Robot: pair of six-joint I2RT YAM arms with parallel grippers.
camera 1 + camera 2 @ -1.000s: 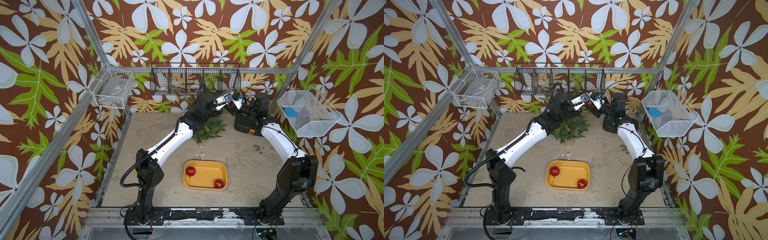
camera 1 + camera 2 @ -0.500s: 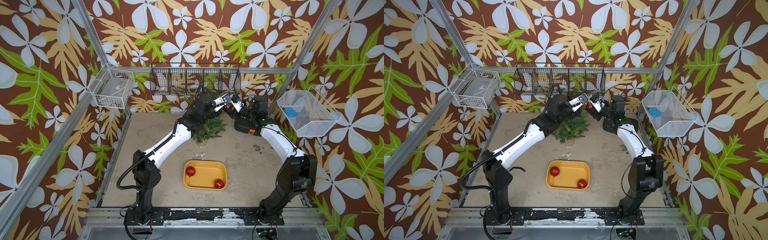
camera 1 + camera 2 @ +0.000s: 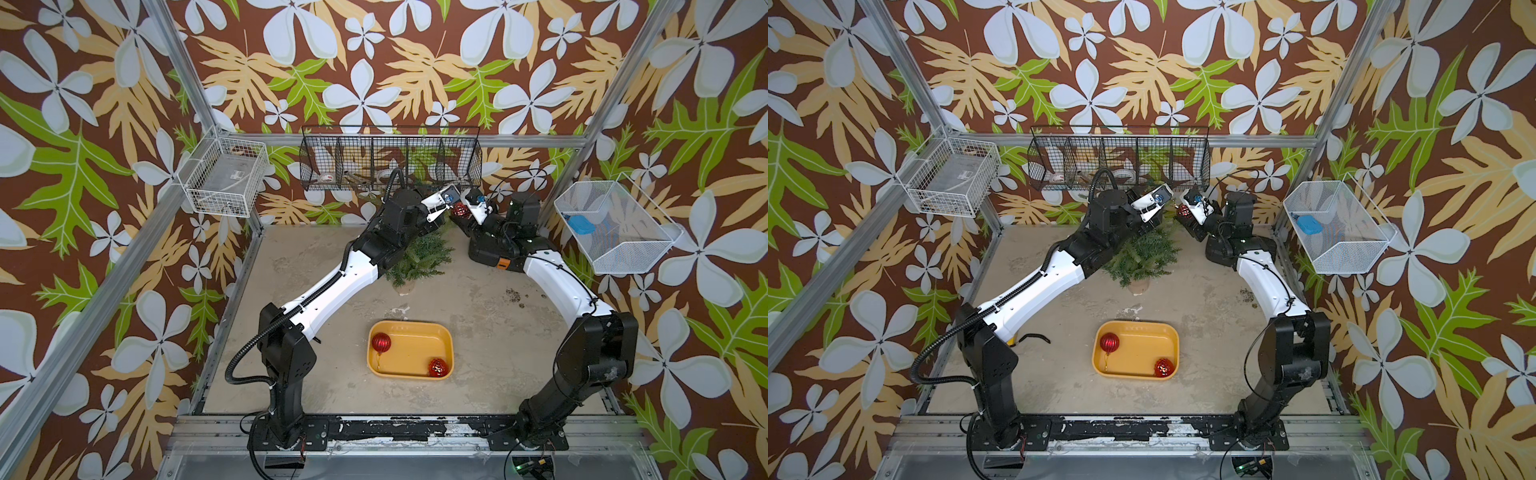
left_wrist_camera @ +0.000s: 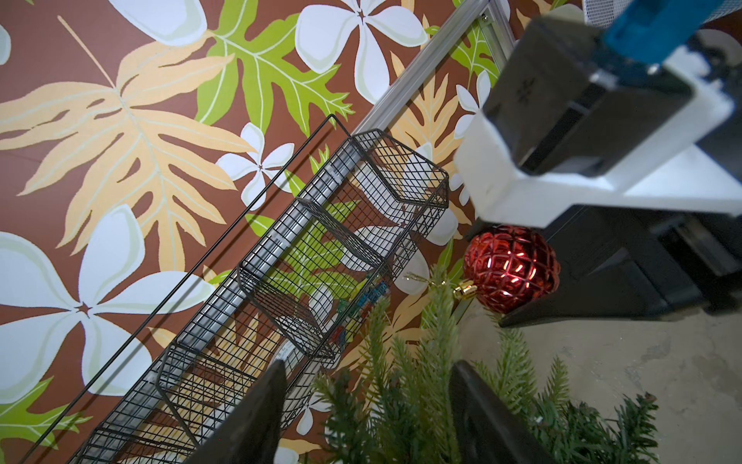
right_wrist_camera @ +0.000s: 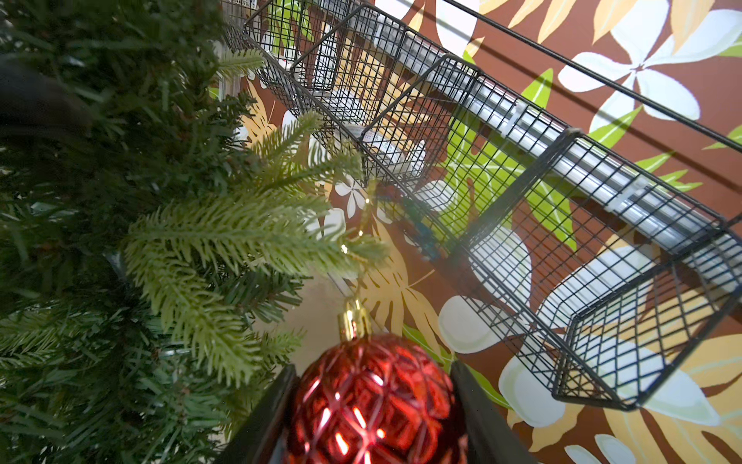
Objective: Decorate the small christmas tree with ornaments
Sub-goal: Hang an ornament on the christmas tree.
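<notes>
The small christmas tree (image 3: 419,257) (image 3: 1142,257) stands at the back of the table, and my left arm covers part of it. My right gripper (image 5: 373,367) (image 3: 460,212) is shut on a red lattice ornament (image 5: 373,401) (image 4: 510,267) beside the treetop. The ornament's gold loop (image 5: 363,225) lies at a pale branch tip. My left gripper (image 4: 368,367) (image 3: 444,208) is open, its jaws on either side of the top branches (image 4: 421,381). In both top views a ribbed ornament (image 3: 381,342) (image 3: 1109,343) and a lattice ornament (image 3: 438,368) (image 3: 1164,368) lie in the yellow tray (image 3: 409,328).
A black wire basket (image 3: 390,162) hangs on the back wall just behind both grippers. One white wire basket (image 3: 224,178) hangs on the left wall. Another white wire basket (image 3: 615,228), on the right wall, holds a blue object.
My left gripper has opened from shut and shifted slightly at the treetop. The right gripper has kept its hold on the ornament.
</notes>
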